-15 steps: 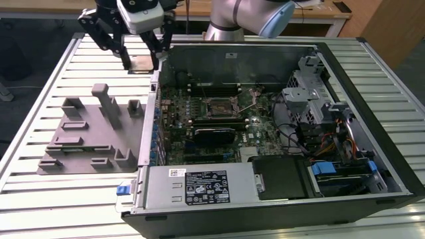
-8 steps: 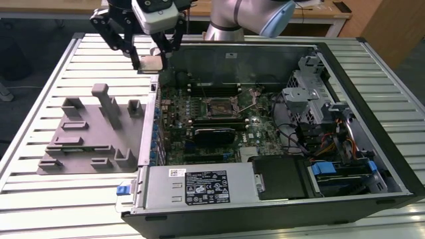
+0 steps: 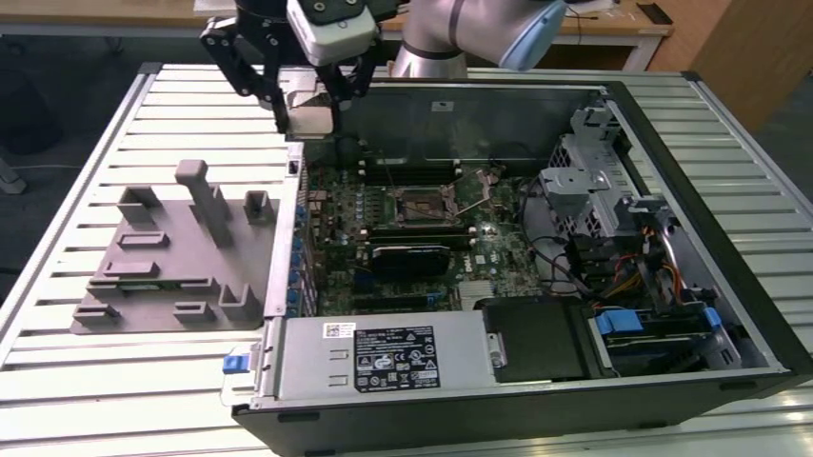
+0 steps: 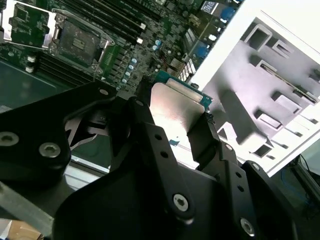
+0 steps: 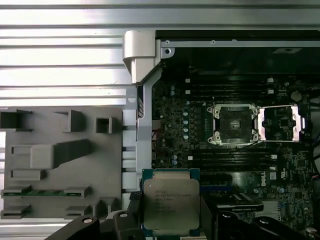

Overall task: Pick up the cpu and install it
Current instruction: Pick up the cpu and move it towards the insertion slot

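Observation:
My gripper (image 3: pixel 308 122) hangs above the far left corner of the open computer case (image 3: pixel 711 190), shut on the cpu (image 3: pixel 310 118). In both wrist views the cpu (image 5: pixel 171 200) (image 4: pixel 176 102) is a flat silver square with a green rim, clamped by its edges between my black fingers (image 5: pixel 131 215). The motherboard's socket (image 3: pixel 417 205) (image 5: pixel 234 125) (image 4: pixel 79 43) lies open in the middle of the board, its metal load plate (image 5: pixel 281 122) flipped aside. The cpu is high above the board, to the exterior view's left of the socket and farther back.
A grey parts fixture (image 3: pixel 166 257) (image 5: pixel 60 155) sits on the slatted table at the exterior view's left of the case. A grey power supply (image 3: pixel 368 357) fills the case's near side. A drive cage and cables (image 3: pixel 597 205) crowd the exterior view's right.

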Motion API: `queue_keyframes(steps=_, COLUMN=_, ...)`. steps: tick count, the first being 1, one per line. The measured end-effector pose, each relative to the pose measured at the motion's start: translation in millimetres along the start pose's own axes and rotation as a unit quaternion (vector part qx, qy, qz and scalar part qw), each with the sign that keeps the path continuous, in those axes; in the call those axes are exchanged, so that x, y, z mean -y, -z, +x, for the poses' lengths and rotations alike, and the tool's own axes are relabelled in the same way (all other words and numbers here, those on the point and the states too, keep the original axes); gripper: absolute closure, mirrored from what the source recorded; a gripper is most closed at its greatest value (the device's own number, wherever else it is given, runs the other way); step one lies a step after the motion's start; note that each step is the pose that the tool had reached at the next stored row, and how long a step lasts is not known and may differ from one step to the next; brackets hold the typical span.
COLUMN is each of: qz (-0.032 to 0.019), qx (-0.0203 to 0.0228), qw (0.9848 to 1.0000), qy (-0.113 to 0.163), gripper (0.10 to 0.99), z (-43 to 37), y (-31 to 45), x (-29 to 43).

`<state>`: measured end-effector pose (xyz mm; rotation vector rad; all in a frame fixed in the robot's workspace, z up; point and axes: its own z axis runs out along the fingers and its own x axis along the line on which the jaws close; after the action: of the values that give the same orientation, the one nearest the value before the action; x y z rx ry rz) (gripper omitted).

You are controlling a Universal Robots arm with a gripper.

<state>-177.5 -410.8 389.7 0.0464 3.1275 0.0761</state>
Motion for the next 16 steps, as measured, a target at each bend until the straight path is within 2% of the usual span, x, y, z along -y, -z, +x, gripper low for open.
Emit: queue_keyframes(steps=16, qz=0.0, qx=-0.0007, qw=1.0, qy=0.0, gripper=0.545, z=-37.9, y=-0.5, x=-1.1)
